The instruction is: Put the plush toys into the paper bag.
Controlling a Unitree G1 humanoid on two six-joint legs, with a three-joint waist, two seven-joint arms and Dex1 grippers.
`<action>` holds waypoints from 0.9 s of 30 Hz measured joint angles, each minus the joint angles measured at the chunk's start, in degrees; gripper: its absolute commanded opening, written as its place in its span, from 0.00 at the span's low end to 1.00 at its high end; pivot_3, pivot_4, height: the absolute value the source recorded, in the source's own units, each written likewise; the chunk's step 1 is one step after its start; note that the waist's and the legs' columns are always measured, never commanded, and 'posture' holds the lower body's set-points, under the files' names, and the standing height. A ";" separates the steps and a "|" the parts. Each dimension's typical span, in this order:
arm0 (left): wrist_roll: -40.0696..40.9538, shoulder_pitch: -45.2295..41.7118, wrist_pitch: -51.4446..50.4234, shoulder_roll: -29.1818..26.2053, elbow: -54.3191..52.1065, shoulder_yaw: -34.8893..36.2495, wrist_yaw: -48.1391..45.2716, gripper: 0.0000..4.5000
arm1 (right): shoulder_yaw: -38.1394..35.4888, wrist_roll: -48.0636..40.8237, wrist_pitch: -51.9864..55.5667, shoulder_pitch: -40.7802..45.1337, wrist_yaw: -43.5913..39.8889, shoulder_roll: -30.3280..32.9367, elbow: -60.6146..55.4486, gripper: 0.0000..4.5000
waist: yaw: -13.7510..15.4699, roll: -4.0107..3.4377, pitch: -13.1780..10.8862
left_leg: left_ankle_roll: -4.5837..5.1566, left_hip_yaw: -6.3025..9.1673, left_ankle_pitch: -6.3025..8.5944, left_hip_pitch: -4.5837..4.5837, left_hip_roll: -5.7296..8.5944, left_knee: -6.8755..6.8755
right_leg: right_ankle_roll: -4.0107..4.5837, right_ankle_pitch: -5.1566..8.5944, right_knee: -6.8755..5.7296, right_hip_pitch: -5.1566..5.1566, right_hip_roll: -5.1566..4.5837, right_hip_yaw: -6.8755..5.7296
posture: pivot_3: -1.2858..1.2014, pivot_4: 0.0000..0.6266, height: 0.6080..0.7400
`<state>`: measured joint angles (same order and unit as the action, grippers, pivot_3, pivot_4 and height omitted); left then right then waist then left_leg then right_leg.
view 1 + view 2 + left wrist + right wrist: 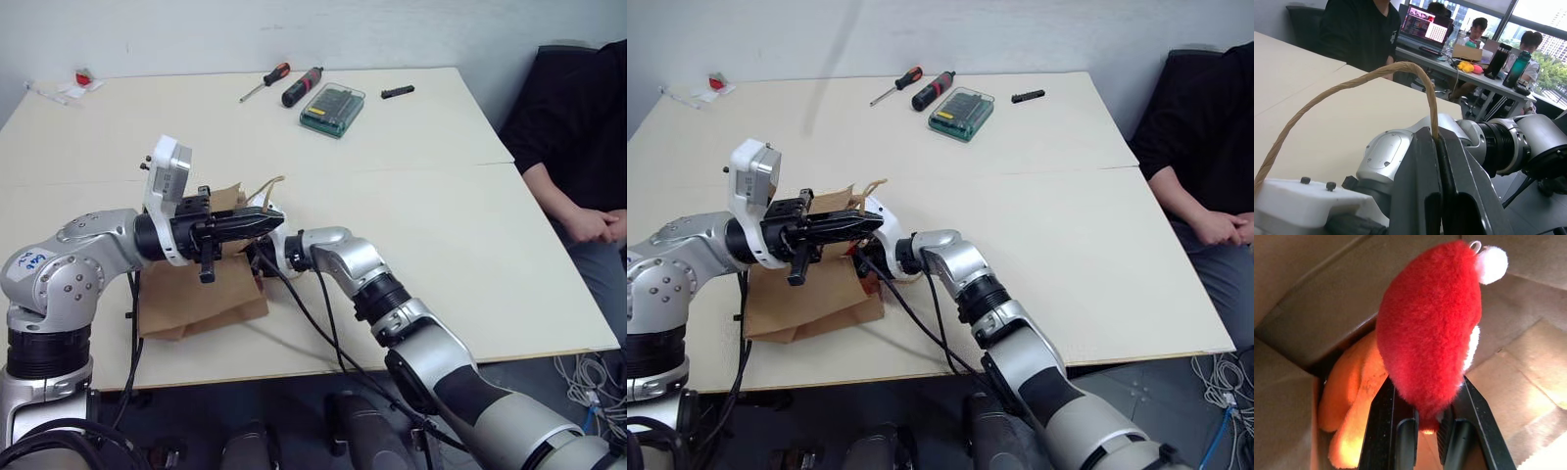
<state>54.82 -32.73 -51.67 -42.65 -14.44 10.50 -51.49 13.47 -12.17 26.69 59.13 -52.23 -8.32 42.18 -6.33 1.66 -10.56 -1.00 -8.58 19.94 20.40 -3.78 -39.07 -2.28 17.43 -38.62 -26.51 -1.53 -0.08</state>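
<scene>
Right wrist view: right gripper (1425, 431), clamping red toy (1430, 328) inside paper bag (1298, 293), should release beside orange toy (1352, 401); left gripper (1440, 196) pinches handle (1352, 85).

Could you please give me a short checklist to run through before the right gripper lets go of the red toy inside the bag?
1. Left gripper shut on the bag's cord handle, holding the mouth up: ok.
2. Right gripper shut on the red plush toy: ok.
3. Red toy is inside the paper bag, brown walls all around it: ok.
4. Orange plush toy already in the bag, lying behind the red one: ok.
5. Room under the red toy for it to drop: cannot tell.
6. Person's hands off the table, away from the bag: ok.
</scene>
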 measured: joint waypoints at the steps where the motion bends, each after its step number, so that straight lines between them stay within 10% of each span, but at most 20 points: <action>1: -0.11 0.04 0.16 0.00 -0.04 0.01 -0.01 0.00 | -0.73 0.03 -0.63 -0.01 1.57 -0.67 0.32 0.02 | -0.01 0.00 0.00 | 0.00 0.01 0.00 0.00 0.00 0.00 | 0.00 0.00 0.00 0.00 0.00 -0.01 | 0.52 0.24 1.00; 4: -0.67 0.36 0.74 -0.02 0.00 0.20 0.03 0.00 | -1.98 0.47 -2.38 -0.01 5.32 -2.05 1.44 0.02 | 0.00 0.00 0.00 | 0.00 0.01 0.00 0.01 0.01 0.00 | 0.00 0.00 0.01 0.00 -0.02 -0.02 | 0.52 0.24 1.00; 17: -1.85 2.60 1.84 -0.59 4.10 5.64 1.52 0.00 | -2.00 0.93 4.34 -5.17 6.10 4.02 -11.43 0.99 | 0.14 0.00 0.00 | 0.00 0.11 0.00 0.09 0.01 0.00 | 0.00 0.00 0.04 0.00 -0.05 -0.11 | 0.52 0.24 1.00; 27: -0.62 4.26 1.02 -0.60 3.90 8.93 3.71 0.00 | -11.79 -7.03 31.56 -21.65 10.94 22.37 -53.41 0.99 | 1.75 0.02 0.01 | 0.00 0.18 0.00 0.12 0.03 0.00 | 0.00 0.00 0.34 0.01 -0.05 -0.16 | 0.52 0.24 1.00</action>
<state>54.21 -28.47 -50.64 -43.25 -10.54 19.43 -47.78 1.68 -19.19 58.25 37.48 -41.29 14.05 -11.23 -4.58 1.68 -10.55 -1.00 -8.40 19.95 20.53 -3.75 -39.07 -2.28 17.44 -38.28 -26.50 -1.59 -0.23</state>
